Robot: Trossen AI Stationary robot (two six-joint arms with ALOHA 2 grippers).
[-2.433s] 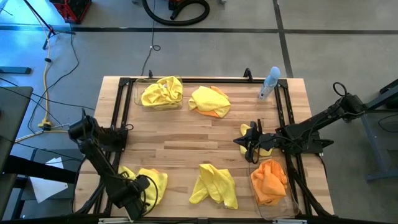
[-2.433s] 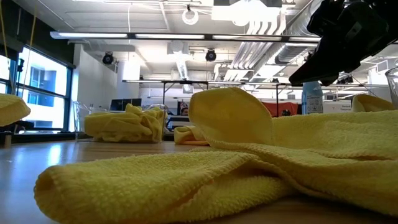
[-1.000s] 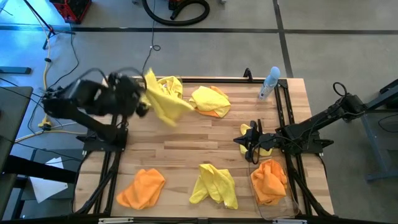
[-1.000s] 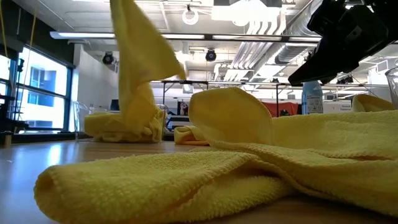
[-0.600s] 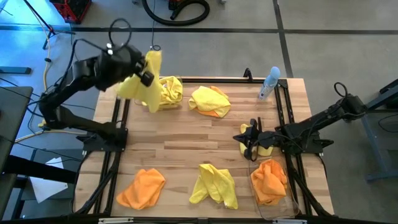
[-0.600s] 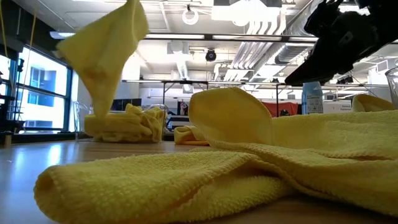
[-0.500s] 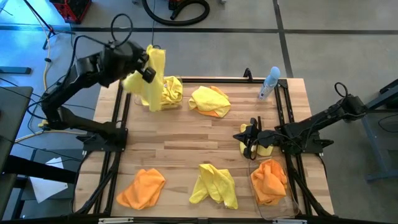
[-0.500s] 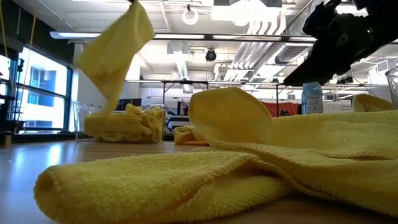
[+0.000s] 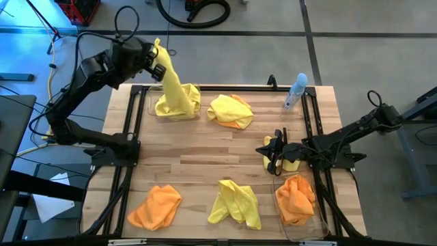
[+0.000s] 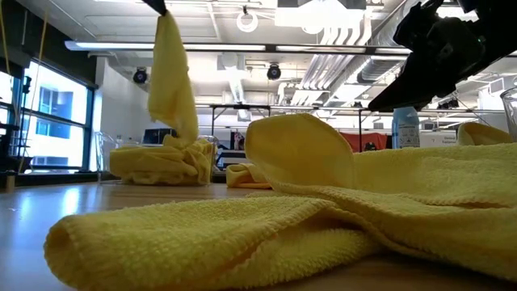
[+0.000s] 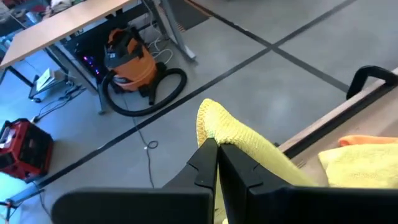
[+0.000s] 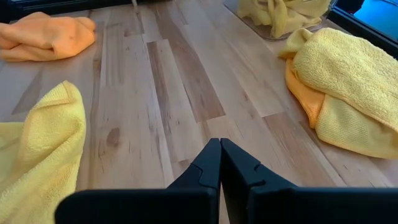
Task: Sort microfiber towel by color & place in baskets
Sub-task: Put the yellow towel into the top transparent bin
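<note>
My left gripper (image 9: 159, 55) is raised over the table's far-left corner, shut on a yellow towel (image 9: 172, 85) that hangs down into the far-left clear basket (image 9: 151, 104). That basket holds more yellow cloth (image 10: 161, 162). My right gripper (image 9: 272, 156) is shut, low over the table's right side beside a yellow towel (image 9: 291, 164). Near it, the near-right basket (image 9: 315, 222) holds an orange towel (image 9: 295, 198). Loose on the table lie an orange towel (image 9: 156, 205), a yellow one (image 9: 235, 203), and a yellow one on top of an orange one (image 9: 230, 111). My left gripper pinches the yellow towel's upper end (image 11: 217, 127) between its two shut fingers; a bunched bit of cloth sticks out past the tips. The towel (image 10: 171, 81) hangs below the fingers, and its lower end (image 10: 187, 145) rests on the yellow pile in the far-left basket.
A pale blue spray bottle (image 9: 295, 91) stands at the far-right corner. Black arm frames (image 9: 130, 130) run along both sides of the table. Bare wood lies across the table's middle (image 9: 205, 154). Cables and a vacuum hose lie on the floor beyond the far edge.
My left gripper carried the yellow towel toward the far edge and came over the far-left basket. The towel swung out to the left under it, then swung back. It now slants down to the right with its lower end on the basket's yellow pile.
</note>
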